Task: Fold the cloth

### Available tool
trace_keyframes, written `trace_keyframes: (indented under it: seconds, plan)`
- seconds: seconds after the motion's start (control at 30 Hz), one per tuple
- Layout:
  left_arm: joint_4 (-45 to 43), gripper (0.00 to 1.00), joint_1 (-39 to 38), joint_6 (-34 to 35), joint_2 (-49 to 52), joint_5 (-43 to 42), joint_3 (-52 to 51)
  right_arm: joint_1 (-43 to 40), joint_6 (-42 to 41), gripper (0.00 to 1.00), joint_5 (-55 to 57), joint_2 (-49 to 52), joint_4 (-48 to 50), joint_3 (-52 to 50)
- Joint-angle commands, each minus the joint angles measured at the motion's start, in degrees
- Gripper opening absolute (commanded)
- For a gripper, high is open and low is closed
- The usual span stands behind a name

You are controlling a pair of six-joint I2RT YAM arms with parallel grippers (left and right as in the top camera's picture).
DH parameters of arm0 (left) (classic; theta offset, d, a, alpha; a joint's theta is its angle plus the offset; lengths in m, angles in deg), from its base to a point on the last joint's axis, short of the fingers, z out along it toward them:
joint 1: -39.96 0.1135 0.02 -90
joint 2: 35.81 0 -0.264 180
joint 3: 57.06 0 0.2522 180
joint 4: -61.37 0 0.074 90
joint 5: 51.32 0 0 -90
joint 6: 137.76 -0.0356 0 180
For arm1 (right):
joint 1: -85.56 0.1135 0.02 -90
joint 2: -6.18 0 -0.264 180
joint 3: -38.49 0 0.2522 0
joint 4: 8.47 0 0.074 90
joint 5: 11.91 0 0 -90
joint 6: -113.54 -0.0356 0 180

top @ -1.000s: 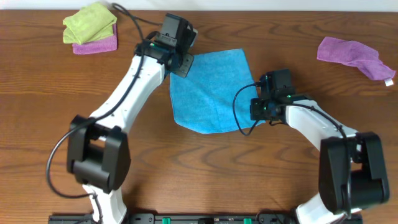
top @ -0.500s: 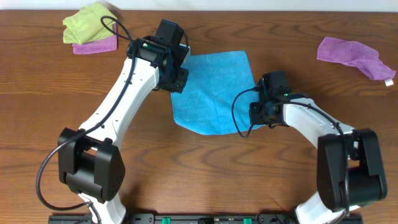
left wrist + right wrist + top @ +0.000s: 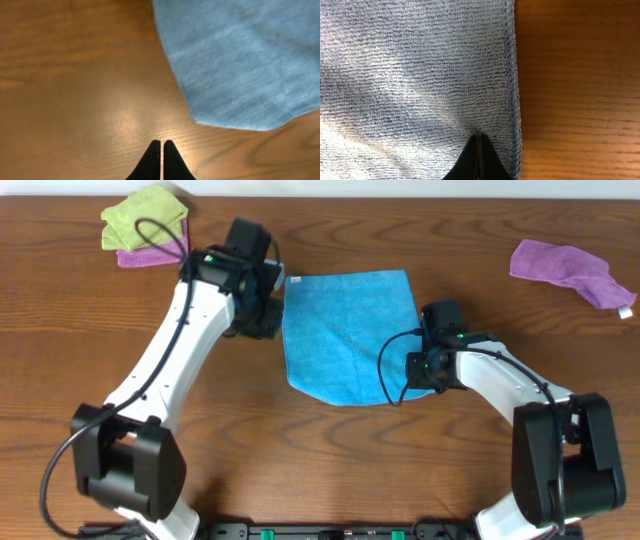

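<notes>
Sky-blue and fuzzy, the cloth lies spread flat near the middle of the wooden table, its top edge straight and its lower edge slanting down toward 5 o'clock. From overhead, the left gripper sits off the cloth's 9 o'clock edge, just beside it, and the right gripper sits at its 4 o'clock edge, but the arms' own bodies hide both sets of fingers there. The wrist views fill that in. The left wrist camera shows the left gripper with jaws pressed together over bare table, holding nothing, with a rounded corner of the cloth apart from the tips toward 1 o'clock. The right wrist camera shows the right gripper with jaws pressed together too, tips down on the cloth just inside its stitched hem, bare table at 3 o'clock; whether any fabric is caught between them I cannot tell. Only the overhead view takes in the rest: a green cloth at the table's 10 o'clock corner lying on a purple cloth, and a second purple cloth crumpled at 2 o'clock, well apart from both arms.
</notes>
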Motion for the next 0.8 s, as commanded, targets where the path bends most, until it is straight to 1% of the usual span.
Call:
trace_keyframes:
  seconds: [0.0, 0.2, 0.3, 0.4, 0.47, 0.53, 0.6, 0.63, 0.73, 0.77]
  plan:
    - [-0.70, 0.06, 0.48, 0.59, -6.86, -1.07, -5.25, 0.22, -1.05, 0.02, 3.32, 3.19, -2.03, -3.96]
    - [-4.76, 0.06, 0.55, 0.68, -22.60, 0.24, -20.06, 0.22, -1.03, 0.02, 2.08, 3.08, -1.77, -3.96]
    - [-8.00, 0.06, 0.55, 1.75, -28.48, 0.04, -27.65, 0.22, -1.01, 0.02, 1.79, 3.04, -1.31, -3.85]
    - [-12.70, 0.06, 0.55, 3.89, -32.26, -1.99, -34.25, 0.22, -1.01, 0.01, 1.66, 3.04, -1.44, -3.41]
    - [-17.38, 0.06, 0.55, 6.45, -32.50, -4.79, -38.16, 0.22, -1.01, 0.01, 0.63, 2.97, -2.03, -2.67]
    - [-21.20, 0.06, 0.59, 9.16, -31.76, -5.53, -40.92, 0.22, -1.01, 0.02, -0.61, 2.60, -3.08, -1.55]
    - [-24.63, 0.06, 0.59, 11.30, -30.88, -5.86, -43.36, 0.22, -0.98, 0.12, -1.20, 1.73, -4.52, -0.07]
    - [-26.56, 0.07, 0.59, 12.61, -30.34, -5.88, -44.70, 0.22, -0.94, 0.14, -1.20, 1.05, -5.55, 0.87]
    - [-30.93, 0.11, 0.59, 15.45, -28.48, -7.39, -47.34, 0.20, 0.13, 0.25, -1.16, -1.53, -8.52, 3.63]
    - [-32.61, 0.13, 0.59, 16.09, -27.74, -9.11, -48.09, 0.20, 0.61, 0.30, -1.18, -2.89, -9.55, 4.66]
